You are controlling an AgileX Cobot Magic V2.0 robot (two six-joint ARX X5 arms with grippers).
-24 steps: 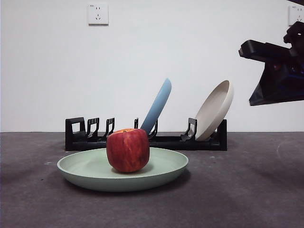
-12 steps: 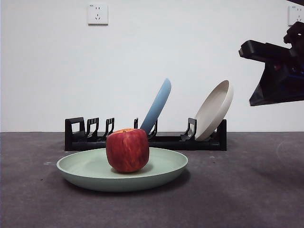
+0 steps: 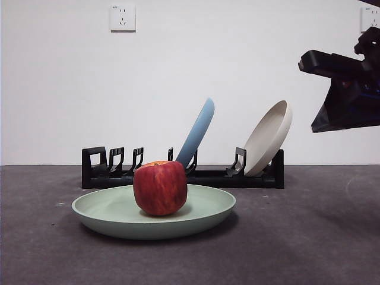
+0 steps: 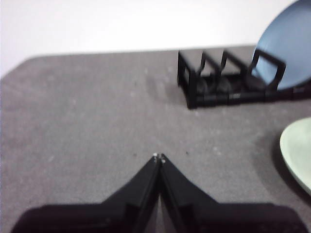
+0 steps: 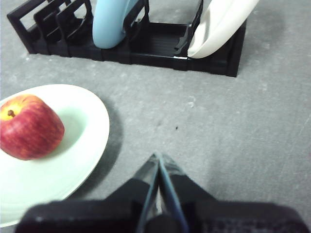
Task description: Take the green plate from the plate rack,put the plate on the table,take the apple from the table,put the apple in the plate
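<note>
The green plate point(image 3: 119, 217) lies flat on the table point(image 3: 309, 237) in front of the plate rack point(image 3: 208, 177). The red apple point(image 3: 160, 187) sits inside it, a little right of the plate's middle. In the right wrist view the apple point(image 5: 29, 127) rests on the plate point(image 5: 77, 145), with my right gripper point(image 5: 158, 158) shut and empty, raised off to the plate's right side. That arm shows as a dark shape point(image 3: 347, 89) at the upper right of the front view. My left gripper point(image 4: 158, 157) is shut and empty over bare table, the plate's rim point(image 4: 296, 150) off to one side.
The rack holds a light blue plate point(image 3: 197, 132) and a cream-beige plate point(image 3: 268, 138), both leaning upright in their slots. Its left slots point(image 3: 113, 161) hold nothing. A white wall with a socket point(image 3: 122, 18) stands behind.
</note>
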